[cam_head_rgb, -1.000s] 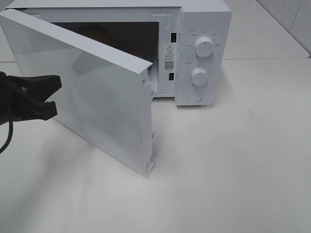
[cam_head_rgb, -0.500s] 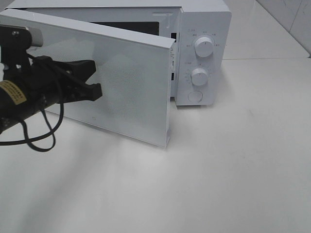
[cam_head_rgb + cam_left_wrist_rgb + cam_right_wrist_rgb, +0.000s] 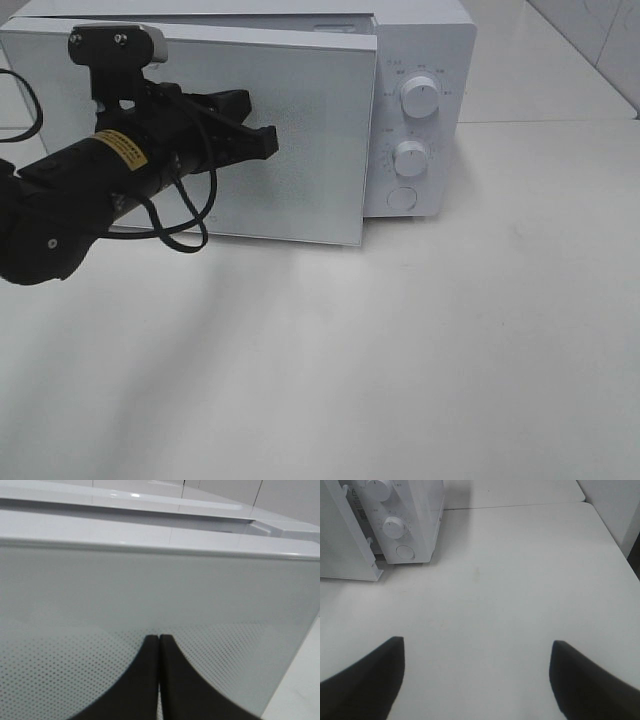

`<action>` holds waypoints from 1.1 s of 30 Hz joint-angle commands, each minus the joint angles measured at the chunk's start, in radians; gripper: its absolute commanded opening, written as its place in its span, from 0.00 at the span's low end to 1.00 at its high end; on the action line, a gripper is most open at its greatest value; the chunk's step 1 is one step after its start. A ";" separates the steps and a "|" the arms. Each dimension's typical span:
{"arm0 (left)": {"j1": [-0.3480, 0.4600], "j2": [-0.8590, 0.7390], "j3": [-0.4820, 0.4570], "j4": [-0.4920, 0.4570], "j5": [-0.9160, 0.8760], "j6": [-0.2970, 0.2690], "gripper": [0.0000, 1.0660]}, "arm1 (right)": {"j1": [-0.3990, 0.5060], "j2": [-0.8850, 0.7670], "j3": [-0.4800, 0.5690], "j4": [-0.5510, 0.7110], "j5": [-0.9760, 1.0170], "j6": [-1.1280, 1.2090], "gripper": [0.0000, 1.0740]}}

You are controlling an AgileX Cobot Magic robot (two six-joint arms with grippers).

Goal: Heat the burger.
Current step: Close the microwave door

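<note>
The burger is hidden; the white microwave's door point(image 3: 310, 130) covers the cavity. The door stands almost flat against the front, with its latch edge still a little proud of the control panel. My left gripper point(image 3: 271, 141) is shut with nothing in it, and its black tips touch the middle of the door's dotted face. The left wrist view shows the two fingers point(image 3: 172, 680) pressed together against the door point(image 3: 150, 585). My right gripper point(image 3: 476, 647) is open and empty over the bare table, to the right of the microwave point(image 3: 417, 510).
The control panel carries an upper knob point(image 3: 418, 97), a lower knob point(image 3: 410, 158) and a round button point(image 3: 401, 198). The white table point(image 3: 450, 340) spreads in front and to the right. The left arm's cable point(image 3: 180, 235) hangs in front of the door.
The door has swung from about half open to nearly closed. My left gripper has moved right and towards the microwave with it, staying against its face. The burger inside has gone out of sight.
</note>
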 commanded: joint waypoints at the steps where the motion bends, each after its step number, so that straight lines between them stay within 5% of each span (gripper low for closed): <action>1: -0.005 0.016 -0.039 -0.017 0.003 0.005 0.00 | -0.005 -0.027 0.002 0.000 -0.008 -0.006 0.71; 22: -0.005 0.177 -0.309 -0.112 0.077 0.067 0.00 | -0.005 -0.027 0.002 0.000 -0.008 -0.006 0.71; 33: -0.083 0.146 -0.292 -0.070 0.233 0.056 0.00 | -0.005 -0.027 0.001 0.000 -0.008 -0.006 0.71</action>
